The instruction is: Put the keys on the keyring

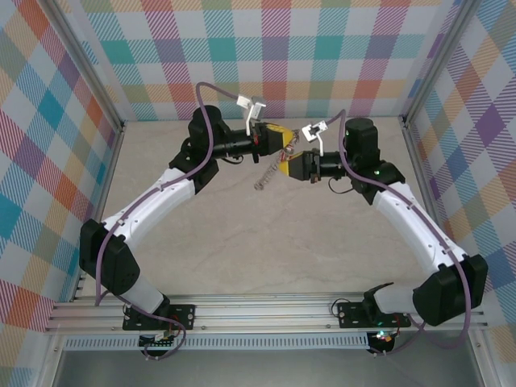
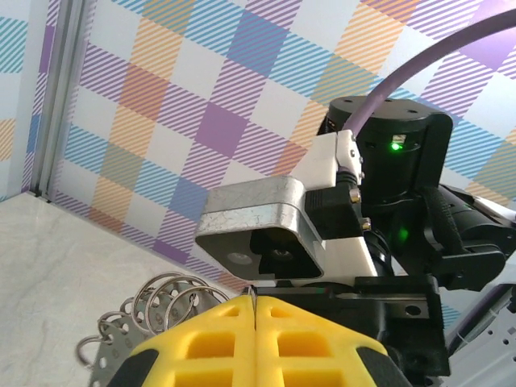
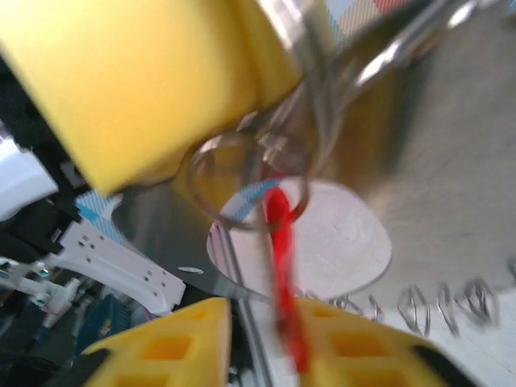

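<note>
Both arms meet above the middle of the pale counter (image 1: 266,258), raised off its surface. The left hand (image 2: 254,314) is closed, its yellow fingers pressed together, apparently on the edge of the keyring (image 2: 153,310), a large grey metal hoop edged with small silver chain-like loops. In the top view the keyring (image 1: 270,173) hangs down from that hand, between the two hands. The right hand (image 3: 262,318) faces it at close range with its jaws parted. The keys (image 3: 280,242), one tiny silver metal key joined to a small red oval plastic tag, lie in the gap between the right fingers. The tag rests against the inner face of one finger, and its upper end sits at a round silver loop (image 3: 242,181) on the hoop. The right wrist picture is blurred, so it cannot be told whether the key is threaded through that loop, or whether the tag is gripped or merely resting. Judgement: the task is in its final phase. Both items are lifted and brought into alignment. What remains is to confirm that the key sits on the loop, free the tag fully, and draw the right hand back without dragging the keys off.
</note>
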